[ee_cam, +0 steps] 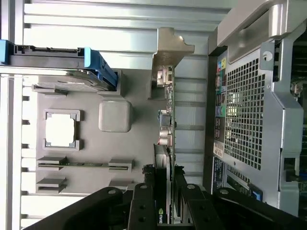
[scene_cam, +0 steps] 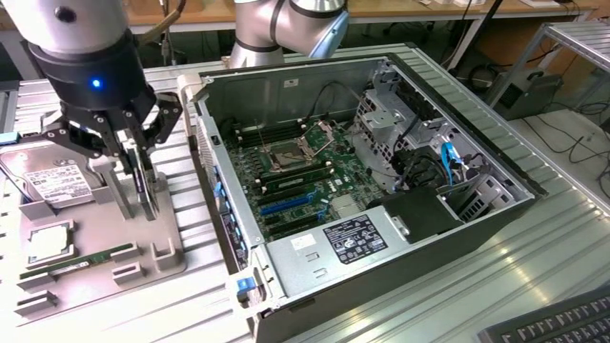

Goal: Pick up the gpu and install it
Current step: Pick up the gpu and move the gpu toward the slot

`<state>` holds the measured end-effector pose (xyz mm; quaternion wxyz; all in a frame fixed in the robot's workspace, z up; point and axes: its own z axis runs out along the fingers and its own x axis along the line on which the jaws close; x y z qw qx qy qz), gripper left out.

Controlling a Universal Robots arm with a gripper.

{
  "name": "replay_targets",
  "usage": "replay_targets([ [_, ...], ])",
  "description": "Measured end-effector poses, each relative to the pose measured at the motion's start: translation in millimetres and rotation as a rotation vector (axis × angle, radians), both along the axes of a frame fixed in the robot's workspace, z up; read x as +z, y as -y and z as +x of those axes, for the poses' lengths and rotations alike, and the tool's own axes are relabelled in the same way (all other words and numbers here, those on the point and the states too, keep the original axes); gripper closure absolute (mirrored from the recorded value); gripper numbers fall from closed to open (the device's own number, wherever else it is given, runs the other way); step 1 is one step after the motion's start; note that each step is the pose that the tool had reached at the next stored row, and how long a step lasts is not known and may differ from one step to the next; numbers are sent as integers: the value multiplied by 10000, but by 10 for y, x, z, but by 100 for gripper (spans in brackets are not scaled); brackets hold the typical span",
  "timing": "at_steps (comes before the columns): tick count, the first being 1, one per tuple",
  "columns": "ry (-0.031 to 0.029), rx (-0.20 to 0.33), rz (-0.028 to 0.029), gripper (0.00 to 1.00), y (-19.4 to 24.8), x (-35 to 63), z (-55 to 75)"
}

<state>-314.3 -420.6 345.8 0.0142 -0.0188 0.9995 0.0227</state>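
The gpu (scene_cam: 145,187), a thin dark card, hangs on edge in my gripper above the grey holder tray (scene_cam: 96,293), to the exterior view's left of the open computer case (scene_cam: 286,86). My gripper (scene_cam: 131,146) reaches down over the card's upper edge. In the wrist view the gpu (ee_cam: 163,163) runs edge-on between my black fingers (ee_cam: 141,206), its silver bracket at the far end. My gripper (ee_cam: 164,203) is shut on the card, one finger pressed against each face. The motherboard (scene_cam: 305,179) lies exposed inside the case, with blue card slots (scene_cam: 286,204).
The tray holds a silver hard drive (scene_cam: 53,182), a CPU (scene_cam: 48,243) and a green RAM stick (scene_cam: 81,261). The case's perforated rear panel (ee_cam: 244,110) stands close beside the gpu. A keyboard (scene_cam: 562,321) lies at the near right corner.
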Motion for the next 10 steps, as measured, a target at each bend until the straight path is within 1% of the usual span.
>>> replay_targets([
  [5, -34, 66, 14, 74, 1, 230, 62],
  [9, -73, 113, 50, 74, 7, 410, 150],
  [10, -95, 127, 68, 74, 10, 484, 194],
])
